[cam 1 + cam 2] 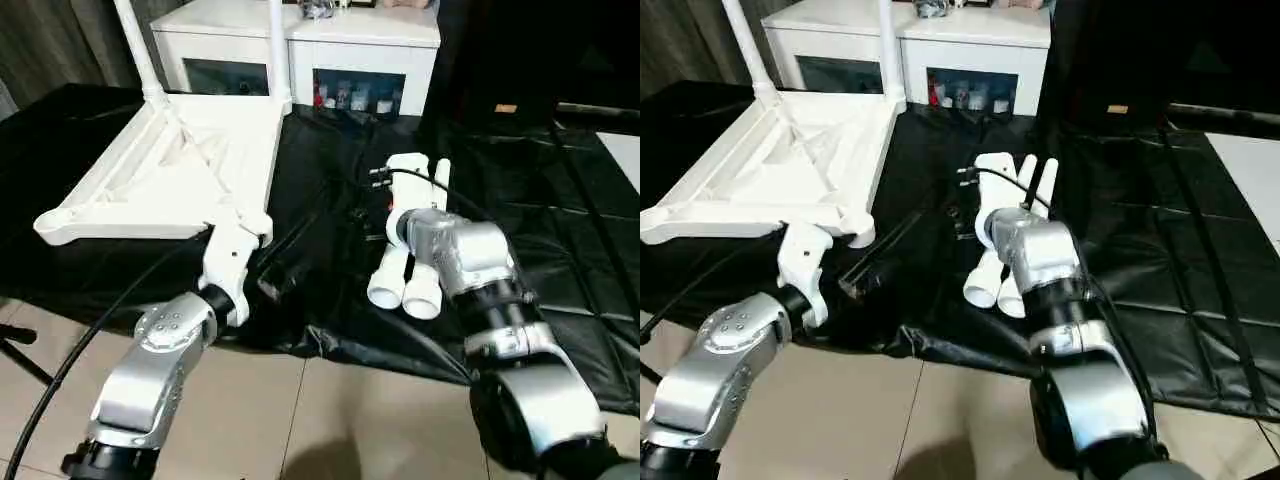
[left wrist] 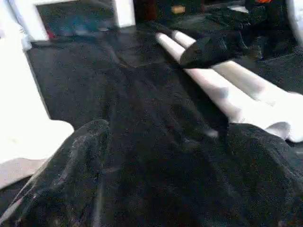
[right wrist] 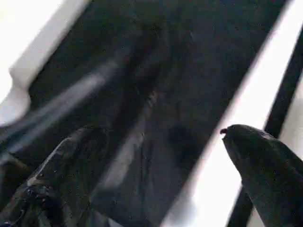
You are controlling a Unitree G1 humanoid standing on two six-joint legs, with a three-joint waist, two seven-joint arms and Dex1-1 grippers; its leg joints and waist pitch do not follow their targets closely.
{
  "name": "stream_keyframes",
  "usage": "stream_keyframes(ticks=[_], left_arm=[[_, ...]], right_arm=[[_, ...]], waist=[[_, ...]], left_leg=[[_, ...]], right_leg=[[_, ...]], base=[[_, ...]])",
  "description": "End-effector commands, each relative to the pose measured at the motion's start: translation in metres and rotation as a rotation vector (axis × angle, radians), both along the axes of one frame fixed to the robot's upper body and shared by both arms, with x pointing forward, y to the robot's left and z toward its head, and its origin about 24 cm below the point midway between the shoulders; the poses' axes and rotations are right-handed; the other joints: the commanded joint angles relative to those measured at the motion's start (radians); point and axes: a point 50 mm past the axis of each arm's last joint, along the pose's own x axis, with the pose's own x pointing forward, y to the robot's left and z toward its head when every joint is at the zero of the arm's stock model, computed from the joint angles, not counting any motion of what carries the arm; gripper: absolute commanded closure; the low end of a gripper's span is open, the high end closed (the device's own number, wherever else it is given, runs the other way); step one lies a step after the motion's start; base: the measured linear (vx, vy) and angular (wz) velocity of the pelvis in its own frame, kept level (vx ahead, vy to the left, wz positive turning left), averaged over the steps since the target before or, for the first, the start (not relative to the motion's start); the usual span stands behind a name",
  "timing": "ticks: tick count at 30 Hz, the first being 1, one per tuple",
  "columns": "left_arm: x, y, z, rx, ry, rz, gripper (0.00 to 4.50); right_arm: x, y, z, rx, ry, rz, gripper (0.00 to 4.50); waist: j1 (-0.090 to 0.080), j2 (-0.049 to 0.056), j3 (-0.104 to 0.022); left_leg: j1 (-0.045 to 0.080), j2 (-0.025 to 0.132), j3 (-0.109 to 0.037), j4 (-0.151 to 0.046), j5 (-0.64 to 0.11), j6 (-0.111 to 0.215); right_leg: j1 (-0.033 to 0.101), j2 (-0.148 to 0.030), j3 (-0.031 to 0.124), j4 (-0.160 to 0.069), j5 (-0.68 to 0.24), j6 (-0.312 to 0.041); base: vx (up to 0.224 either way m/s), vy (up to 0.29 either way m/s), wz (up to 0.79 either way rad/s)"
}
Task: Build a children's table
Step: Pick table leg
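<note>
The children's table top (image 1: 150, 190) lies upside down on the black cloth at the left, ribbed side up. Two white legs (image 1: 138, 45) stand upright in its far corner sockets. Two loose legs (image 1: 405, 285) lie side by side on the cloth in the middle. My left gripper (image 2: 165, 156) is open just right of the top's near right corner socket (image 1: 252, 226), with only cloth between its fingers. My right gripper (image 3: 156, 156) hovers open over the far part of the loose legs, one white leg (image 3: 222, 156) running under its fingers.
A white cabinet (image 1: 300, 45) with glass doors stands behind the black-covered table. The cloth's front edge (image 1: 330, 345) drops to a tiled floor (image 1: 330, 420). A black cable (image 1: 110, 310) runs along my left arm.
</note>
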Motion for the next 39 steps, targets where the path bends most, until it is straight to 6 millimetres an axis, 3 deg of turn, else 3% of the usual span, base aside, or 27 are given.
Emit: stream_keyframes(ticks=[1, 10, 17, 19, 26, 32, 39], left_arm=[[-0.006, -0.004, 0.002, 0.0, 0.02, -0.065, 0.0], [-0.012, -0.009, 0.003, 0.014, 0.059, -0.134, 0.0], [-0.017, -0.012, 0.005, 0.03, 0.075, -0.183, 0.0], [-0.018, -0.013, 0.005, 0.035, 0.077, -0.197, 0.0], [-0.017, -0.012, 0.008, 0.045, 0.066, -0.187, 0.0], [-0.014, -0.01, 0.011, 0.047, 0.047, -0.168, 0.0], [-0.009, -0.007, 0.014, 0.056, 0.022, -0.135, 0.0]], right_arm=[[0.002, -0.005, -0.002, 0.007, 0.046, -0.038, 0.03], [-0.005, -0.002, -0.027, 0.03, 0.198, -0.041, 0.03], [-0.009, -0.003, -0.041, 0.064, 0.271, -0.059, 0.03], [-0.009, -0.005, -0.044, 0.07, 0.285, -0.069, 0.03], [-0.009, -0.007, -0.045, 0.069, 0.293, -0.077, 0.7], [-0.005, -0.007, -0.041, 0.114, 0.272, -0.091, 1.27], [-0.003, -0.009, -0.038, 0.129, 0.253, -0.087, 1.82]], waist=[[0.0, 0.003, -0.049], [0.002, 0.006, -0.059], [0.005, 0.008, -0.067], [0.004, 0.006, -0.065], [0.004, 0.004, -0.059], [0.003, 0.006, -0.062], [0.003, 0.007, -0.061]], left_leg=[[-0.003, 0.017, 0.003, -0.085, -0.168, -0.042], [-0.016, 0.019, 0.007, -0.081, -0.071, -0.033], [-0.017, 0.021, 0.01, -0.079, 0.017, -0.013], [-0.017, 0.022, 0.011, -0.08, 0.005, -0.012], [-0.016, 0.024, 0.012, -0.085, -0.058, -0.026], [-0.017, 0.023, 0.012, -0.083, -0.033, -0.024], [-0.017, 0.024, 0.011, -0.084, -0.042, -0.025]], right_leg=[[0.04, -0.063, 0.037, -0.104, -0.216, -0.145], [0.05, -0.061, 0.027, -0.089, -0.011, -0.187], [0.057, -0.058, 0.021, -0.078, 0.155, -0.217], [0.057, -0.059, 0.02, -0.08, 0.144, -0.217], [0.055, -0.064, 0.023, -0.09, 0.021, -0.206], [0.055, -0.062, 0.021, -0.086, 0.067, -0.207], [0.056, -0.062, 0.021, -0.088, 0.057, -0.212]], base=[[0.0, 0.0, 0.0], [0.0, 0.0, 0.0], [0.0, 0.0, 0.0], [0.0, 0.0, 0.0], [0.0, 0.0, 0.0], [0.0, 0.0, 0.0], [0.0, 0.0, 0.0]])
